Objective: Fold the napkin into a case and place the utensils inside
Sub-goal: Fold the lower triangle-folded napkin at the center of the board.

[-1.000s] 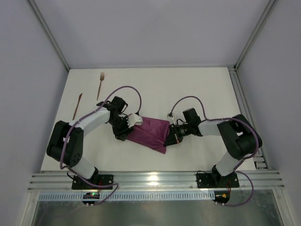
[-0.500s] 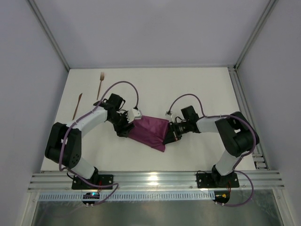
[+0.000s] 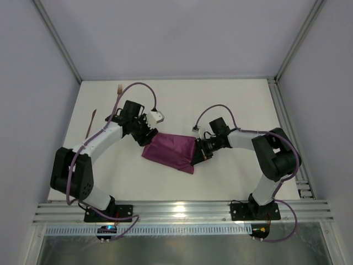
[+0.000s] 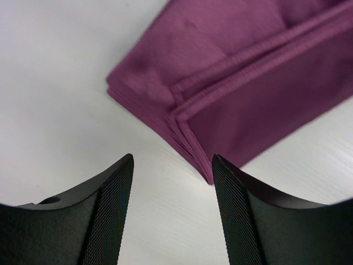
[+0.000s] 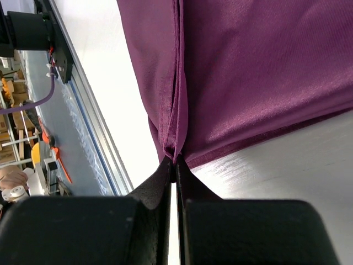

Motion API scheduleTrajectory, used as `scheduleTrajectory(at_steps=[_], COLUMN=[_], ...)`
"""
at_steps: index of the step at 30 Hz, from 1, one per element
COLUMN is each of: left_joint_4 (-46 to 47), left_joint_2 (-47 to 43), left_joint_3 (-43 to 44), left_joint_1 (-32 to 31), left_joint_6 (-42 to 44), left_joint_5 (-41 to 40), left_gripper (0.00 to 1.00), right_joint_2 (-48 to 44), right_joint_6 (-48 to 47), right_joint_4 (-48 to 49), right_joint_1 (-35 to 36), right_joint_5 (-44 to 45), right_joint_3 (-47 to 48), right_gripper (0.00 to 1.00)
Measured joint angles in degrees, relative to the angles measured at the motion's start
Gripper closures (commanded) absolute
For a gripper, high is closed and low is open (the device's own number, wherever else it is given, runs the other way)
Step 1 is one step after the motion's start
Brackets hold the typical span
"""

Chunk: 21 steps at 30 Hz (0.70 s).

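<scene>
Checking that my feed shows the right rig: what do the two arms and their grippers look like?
The left arm and right arm have white link shells, black joints and black bases. A purple cable loops along each. The left gripper has curved black fingers with cross-hatched inner pads; the right gripper is black too.

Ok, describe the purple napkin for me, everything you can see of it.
The napkin is a plum-purple, slightly shiny cloth. It is folded into a flat, roughly four-sided stack of several layers with stitched hems showing. It lies askew on the white table between the two arms. The right claw is shut on its right edge, pinching the cloth into a small ridge. The left claw is open beside its left end, with no cloth between the fingers.
</scene>
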Motion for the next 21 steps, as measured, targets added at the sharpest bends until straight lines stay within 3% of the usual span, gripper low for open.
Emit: scheduleTrajectory(at_steps=[8, 12, 17, 21], left_joint_4=[7.4, 7.8, 10.6, 10.2], left_joint_2=[13.4, 16.4, 12.4, 3.8], left_joint_3=[8.0, 8.1, 4.0, 1.4], left_joint_1=[0.0, 0.1, -0.2, -2.2], left_joint_6=[-9.1, -10.9, -10.6, -5.9], left_joint_5=[-10.9, -12.2, -4.4, 4.4], left_gripper=[0.4, 0.47, 0.56, 0.41], right_joint_2=[2.3, 4.9, 8.4, 8.7], right_joint_6=[-3.8, -7.2, -9.2, -9.9], right_joint_4=[-7.4, -12.3, -14.7, -16.3], right_joint_1=[0.9, 0.9, 0.9, 0.9], right_joint_5=[2.7, 3.0, 3.0, 3.3], right_joint_3=[6.5, 10.9, 13.9, 14.1], right_gripper=[0.96, 0.96, 0.96, 0.96])
